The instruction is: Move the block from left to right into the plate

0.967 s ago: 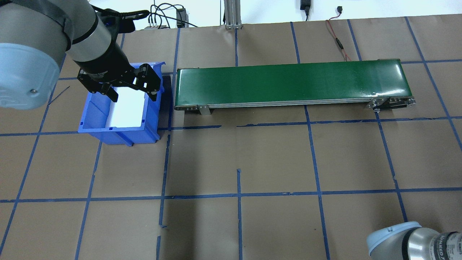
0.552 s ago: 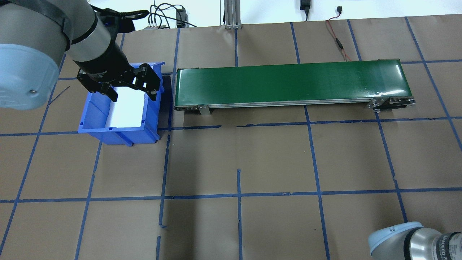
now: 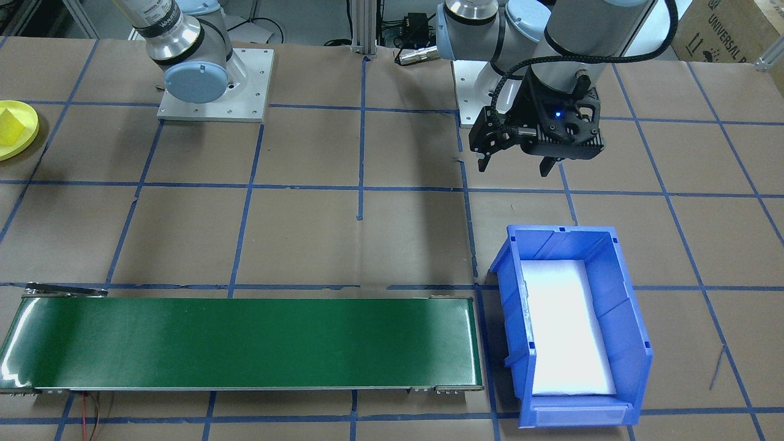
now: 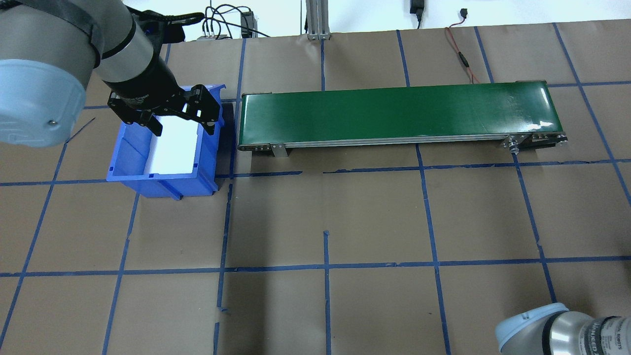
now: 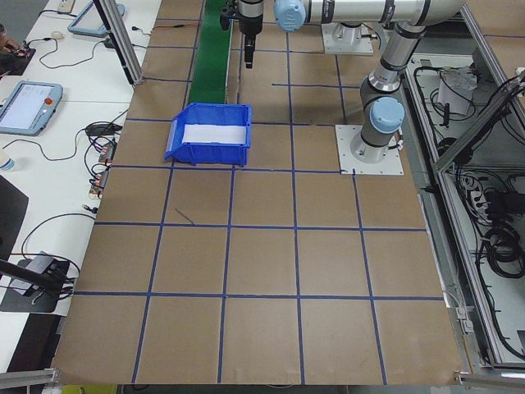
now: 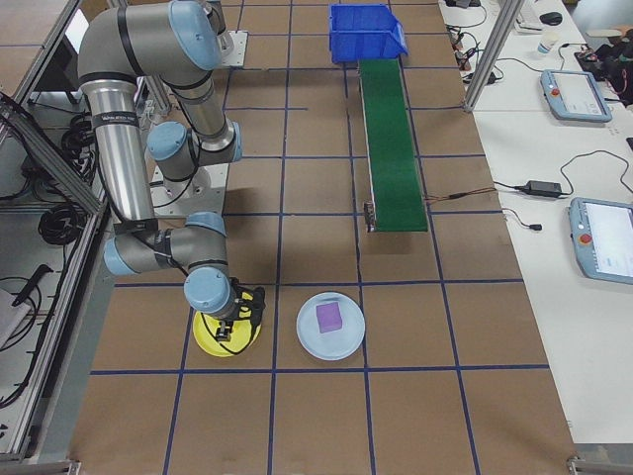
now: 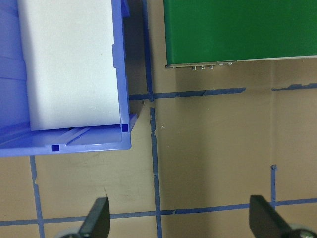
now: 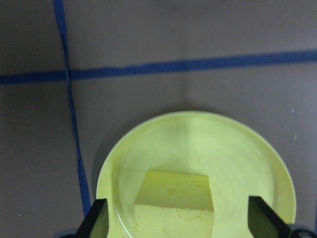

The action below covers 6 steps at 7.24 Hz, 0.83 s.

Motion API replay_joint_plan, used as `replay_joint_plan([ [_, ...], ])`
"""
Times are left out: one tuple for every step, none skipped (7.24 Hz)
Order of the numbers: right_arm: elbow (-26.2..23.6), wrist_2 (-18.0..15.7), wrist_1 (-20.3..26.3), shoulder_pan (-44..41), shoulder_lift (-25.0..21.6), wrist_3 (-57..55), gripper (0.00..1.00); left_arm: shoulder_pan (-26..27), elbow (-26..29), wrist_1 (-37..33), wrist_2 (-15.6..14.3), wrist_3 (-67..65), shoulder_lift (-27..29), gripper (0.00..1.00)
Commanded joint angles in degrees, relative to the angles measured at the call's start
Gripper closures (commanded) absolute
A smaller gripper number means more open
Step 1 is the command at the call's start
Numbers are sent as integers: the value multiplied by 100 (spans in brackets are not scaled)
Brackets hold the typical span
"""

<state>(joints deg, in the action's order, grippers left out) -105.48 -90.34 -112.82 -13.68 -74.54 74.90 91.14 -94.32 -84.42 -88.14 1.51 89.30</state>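
Brown-papered counter (image 3: 392,233), blue tape grid. Yellow block (image 8: 174,198) sitting in yellow plate (image 8: 267,163), between spread fingers of right tool (image 8: 173,223), nothing gripped. Left tool (image 4: 180,116) hovering agape and empty near blue bin (image 4: 125,158) beside green conveyor (image 4: 394,113). Risks, judged: snagging plate rim or nudging block on retreat; second plate (image 6: 330,326) close by.

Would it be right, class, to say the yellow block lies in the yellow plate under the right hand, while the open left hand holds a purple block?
Not quite. The left hand holds nothing; the left wrist view shows open fingers over bare table. The yellow block does lie in the yellow plate, under the right hand.
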Motion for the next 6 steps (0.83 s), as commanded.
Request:
replay_joint_plan([
  [797, 121, 854, -1044, -208, -80, 0, 0, -7, 31, -1, -2, 0, 0],
  [1018, 165, 1267, -1589, -366, -437, 0, 0, -7, 23, -1, -2, 0, 0],
  [1029, 209, 1706, -2029, -594, -963, 0, 0, -7, 22, -1, -2, 0, 0],
  [1020, 279, 1937, -2538, -796, -1708, 0, 0, -7, 22, -1, -2, 0, 0],
  [1020, 263, 1957, -3100, -1016, -2333, 0, 0, -16, 22, -1, -2, 9, 0],
  [1003, 228, 1966, -3646, -1262, -2418, 0, 0, -16, 22, 8, -2, 9, 0],
])
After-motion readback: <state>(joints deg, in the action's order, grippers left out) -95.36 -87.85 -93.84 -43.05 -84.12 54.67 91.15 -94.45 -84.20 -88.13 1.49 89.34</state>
